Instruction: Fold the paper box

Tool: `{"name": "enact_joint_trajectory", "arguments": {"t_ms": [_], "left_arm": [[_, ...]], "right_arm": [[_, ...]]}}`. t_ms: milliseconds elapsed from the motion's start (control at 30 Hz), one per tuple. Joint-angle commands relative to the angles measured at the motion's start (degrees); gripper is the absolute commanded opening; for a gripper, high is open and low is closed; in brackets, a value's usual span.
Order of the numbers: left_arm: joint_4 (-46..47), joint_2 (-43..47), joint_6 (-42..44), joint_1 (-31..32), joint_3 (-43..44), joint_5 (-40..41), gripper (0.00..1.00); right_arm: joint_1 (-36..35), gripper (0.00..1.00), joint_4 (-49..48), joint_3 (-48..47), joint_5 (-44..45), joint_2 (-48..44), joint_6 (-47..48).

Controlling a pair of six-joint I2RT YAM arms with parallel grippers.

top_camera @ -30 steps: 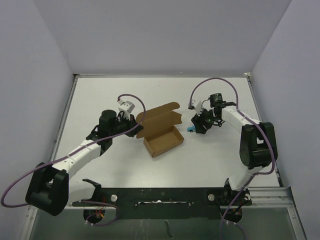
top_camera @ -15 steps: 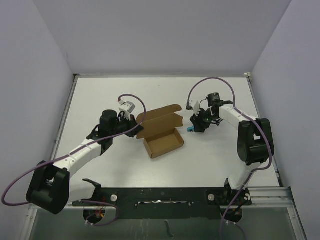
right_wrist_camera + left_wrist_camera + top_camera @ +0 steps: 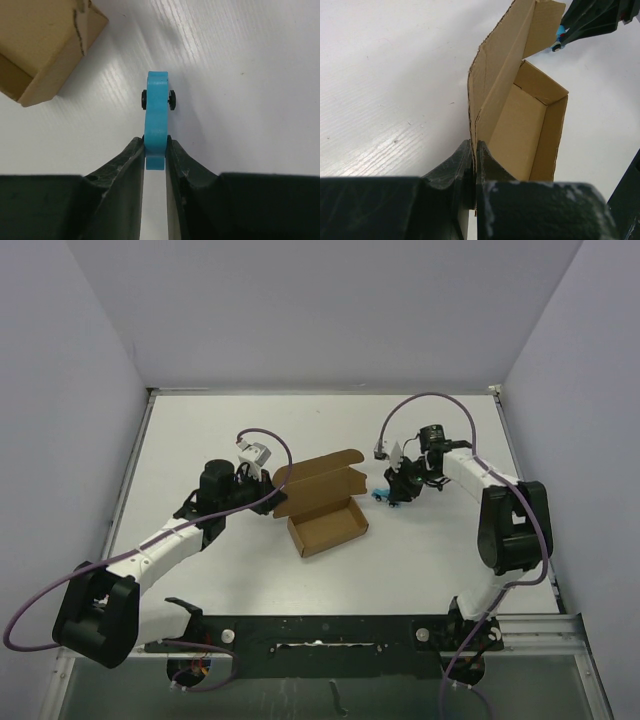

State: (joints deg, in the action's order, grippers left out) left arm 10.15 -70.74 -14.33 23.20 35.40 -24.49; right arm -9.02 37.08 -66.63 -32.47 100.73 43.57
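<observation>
The brown paper box lies near the table's middle as an open tray with its lid flap standing up behind it. My left gripper is shut on the left end of that lid flap; in the left wrist view the cardboard edge runs between the jaws. My right gripper is just right of the box, shut on a small blue toy car. The right wrist view shows the car with black wheels pinched between the jaws, and a box corner at upper left.
The white table is walled by pale partitions on three sides. A black rail with the arm bases runs along the near edge. Purple cables loop over both arms.
My right gripper has lifted slightly and shifted a little with the blue car in it. The left gripper and the box have stayed put.
</observation>
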Motion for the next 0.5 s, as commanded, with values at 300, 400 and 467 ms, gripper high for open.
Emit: {"name": "enact_joint_trajectory", "arguments": {"t_ms": [300,400,467], "left_arm": [[3.39,-1.26,0.14,-0.39,2.70,-3.00,0.00],[4.72,-1.78,-0.54,-0.35,2.40,-3.86,0.00],[4.90,-2.25,-0.51,-0.28,2.50,-4.34,0.00]], "right_arm": [[-3.47,0.01,10.94,2.20,-25.00,-18.27,10.30],[-10.76,0.02,7.93,2.37,-19.93,-17.70,8.00],[-13.44,0.02,6.29,1.52,-16.21,-15.95,5.79]]}}
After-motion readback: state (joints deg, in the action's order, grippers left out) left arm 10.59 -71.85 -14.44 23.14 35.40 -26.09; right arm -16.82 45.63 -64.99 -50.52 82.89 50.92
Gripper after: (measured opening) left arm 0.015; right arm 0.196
